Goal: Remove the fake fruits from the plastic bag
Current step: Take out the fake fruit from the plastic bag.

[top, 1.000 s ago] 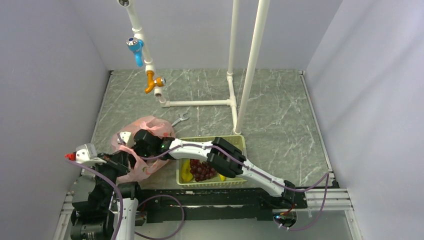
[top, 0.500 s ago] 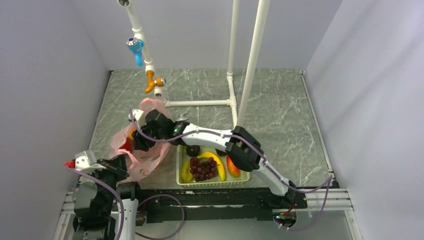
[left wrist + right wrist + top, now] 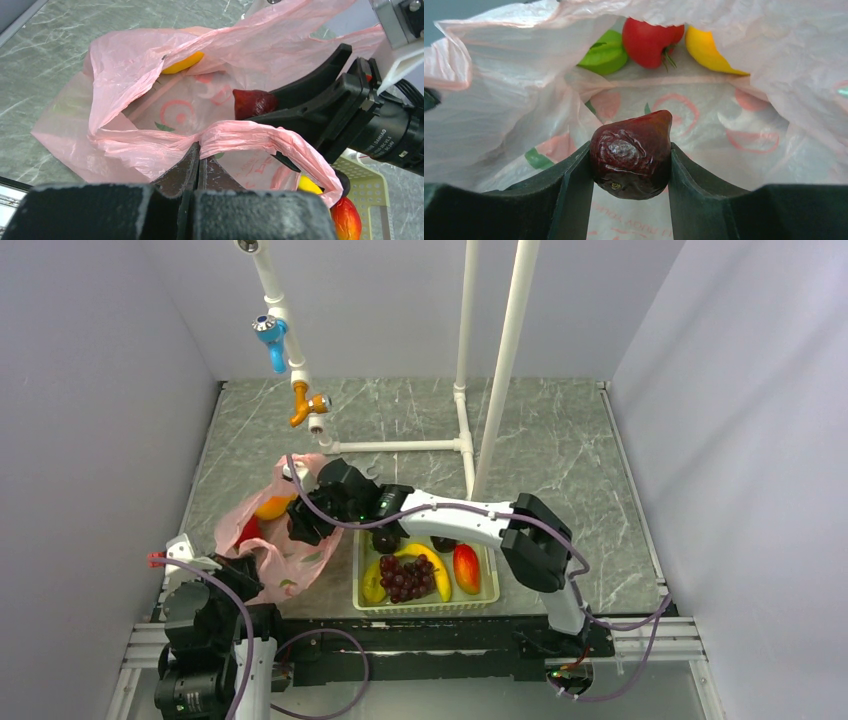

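The pink bag (image 3: 285, 565) lies by the left edge of the surface (image 3: 560, 460), close to the near left corner. The left pincer (image 3: 198, 152) is pinched tight on the bag's near rim. The right pincer (image 3: 629, 150) reaches into the bag's open mouth and grips a dark red wrinkly fruit (image 3: 634, 170) between its two fingers. Deeper in the bag lie a green piece (image 3: 605, 55), a red ball (image 3: 649, 40) and a yellow piece (image 3: 706, 50), all close together. Just beside the bag, at the near edge, stands a pale green basket (image 3: 425, 608) with purple grapes (image 3: 405, 578) in it.
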Robot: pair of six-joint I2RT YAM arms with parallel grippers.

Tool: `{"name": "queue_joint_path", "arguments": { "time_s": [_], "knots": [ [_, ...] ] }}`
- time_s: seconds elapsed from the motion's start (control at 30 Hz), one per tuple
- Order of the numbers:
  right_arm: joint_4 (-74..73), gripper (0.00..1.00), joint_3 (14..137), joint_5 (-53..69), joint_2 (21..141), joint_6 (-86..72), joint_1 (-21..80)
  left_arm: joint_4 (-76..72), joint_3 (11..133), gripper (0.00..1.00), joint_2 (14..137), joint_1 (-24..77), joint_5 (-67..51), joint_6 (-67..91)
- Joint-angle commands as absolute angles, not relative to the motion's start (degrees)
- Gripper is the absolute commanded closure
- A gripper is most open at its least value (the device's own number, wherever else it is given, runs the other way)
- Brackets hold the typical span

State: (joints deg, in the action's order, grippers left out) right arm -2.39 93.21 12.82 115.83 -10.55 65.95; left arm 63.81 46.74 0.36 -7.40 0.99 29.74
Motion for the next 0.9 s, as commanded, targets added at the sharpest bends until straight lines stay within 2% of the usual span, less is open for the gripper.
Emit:
{"name": "queue_joint_path", "arguments": {
  "time_s": [0.0, 0.2, 0.47, 0.63, 0.7, 0.8, 0.87],
  "knots": [
    [-1.7, 1.00, 91.1, 10.9, 109.8, -11.7, 65.8, 63.5, 47.2, 1.00, -11.8, -7.3, 2.4, 30.3],
    [-3.4, 1.00, 86.6, 12.3, 102.4, -12.1, 65.8, 63.2, 46.8, 1.00, -11.6, -7.3, 1.2, 29.8],
    [-0.7, 1.00, 72.0, 25.8, 89.7, -7.6, 65.7, 62.4, 46.2, 1.00, -11.3, -7.3, 0.5, 29.4],
    [-0.3, 1.00, 76.2, 22.1, 95.7, -10.4, 65.6, 61.0, 45.9, 1.00, -11.6, -7.3, -0.8, 30.5],
    [-0.3, 0.96, 80.3, 21.8, 99.9, -12.4, 65.6, 60.1, 46.0, 1.00, -11.5, -7.3, -2.2, 30.7],
    [-0.9, 0.93, 88.1, 27.8, 107.6, -16.1, 65.7, 59.4, 45.9, 1.00, -11.0, -7.3, -4.4, 30.3],
    [-0.5, 0.95, 92.3, 32.2, 112.9, -20.3, 65.8, 59.4, 46.2, 1.00, -10.7, -7.2, -5.6, 29.3]
  ]
}}
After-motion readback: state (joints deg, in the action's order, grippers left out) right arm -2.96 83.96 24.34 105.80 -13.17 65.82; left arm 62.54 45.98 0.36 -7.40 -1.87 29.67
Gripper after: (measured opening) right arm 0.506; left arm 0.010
